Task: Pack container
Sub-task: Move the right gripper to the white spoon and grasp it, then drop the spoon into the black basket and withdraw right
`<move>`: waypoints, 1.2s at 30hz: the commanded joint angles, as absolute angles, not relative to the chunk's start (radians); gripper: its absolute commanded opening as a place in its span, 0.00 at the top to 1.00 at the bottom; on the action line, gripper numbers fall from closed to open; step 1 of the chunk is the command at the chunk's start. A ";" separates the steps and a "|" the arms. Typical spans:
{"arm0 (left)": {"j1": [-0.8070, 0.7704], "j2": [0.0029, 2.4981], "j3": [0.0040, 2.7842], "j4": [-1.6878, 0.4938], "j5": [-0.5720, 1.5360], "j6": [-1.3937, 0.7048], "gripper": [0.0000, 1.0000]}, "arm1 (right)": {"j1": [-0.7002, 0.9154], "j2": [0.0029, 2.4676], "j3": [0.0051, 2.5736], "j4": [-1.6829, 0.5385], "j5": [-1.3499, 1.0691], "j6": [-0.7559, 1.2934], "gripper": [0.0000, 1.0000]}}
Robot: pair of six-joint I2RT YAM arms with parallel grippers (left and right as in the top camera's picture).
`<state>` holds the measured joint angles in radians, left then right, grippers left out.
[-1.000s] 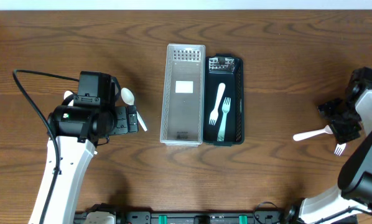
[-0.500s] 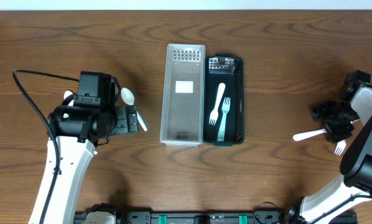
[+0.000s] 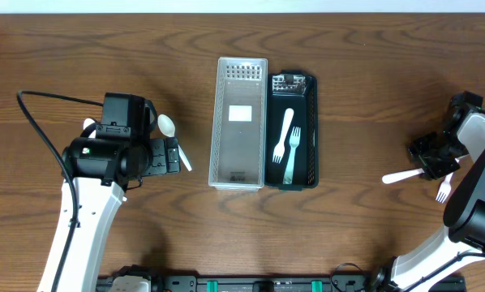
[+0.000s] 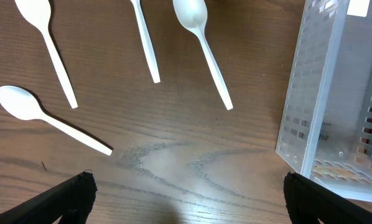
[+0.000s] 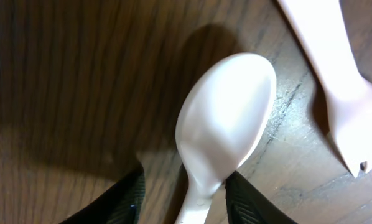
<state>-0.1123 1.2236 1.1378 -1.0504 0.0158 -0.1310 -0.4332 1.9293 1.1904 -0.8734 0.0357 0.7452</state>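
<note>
A clear perforated container (image 3: 242,122) stands mid-table beside a black container (image 3: 291,85) that holds two forks (image 3: 285,146). My left gripper (image 3: 173,154) is open and empty; in its wrist view the jaws (image 4: 186,199) hover over bare wood below several white spoons (image 4: 201,43), with the clear container (image 4: 335,93) to the right. My right gripper (image 3: 429,162) is low over a white spoon (image 3: 401,176). In the right wrist view its fingers (image 5: 186,199) straddle the spoon's neck (image 5: 226,118), with a gap showing on the left side. A white fork (image 5: 348,93) lies beside it.
The loose white fork (image 3: 443,192) lies at the far right. A black cable (image 3: 40,130) loops from the left arm. Spoons (image 3: 168,126) lie just left of the clear container.
My right gripper has shifted left and come down around the spoon near the right edge. The left arm, the containers and the cutlery have not moved.
</note>
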 commanded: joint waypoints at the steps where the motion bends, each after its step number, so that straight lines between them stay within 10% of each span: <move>1: -0.114 1.229 1.150 -1.053 0.011 -0.136 0.02 | -0.437 1.984 1.166 -0.885 0.055 0.743 0.59; 18: -0.114 1.229 1.150 -1.054 0.011 -0.136 0.02 | -0.434 1.974 1.168 -0.918 0.022 0.743 0.98; 36: -0.114 1.229 1.150 -1.053 0.011 -0.136 0.02 | -0.035 1.651 1.381 -0.980 0.014 0.612 0.97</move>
<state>-0.1123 1.2236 1.1378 -1.0504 0.0158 -0.1310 -0.1448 1.7115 1.3407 -0.9695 0.0242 0.6682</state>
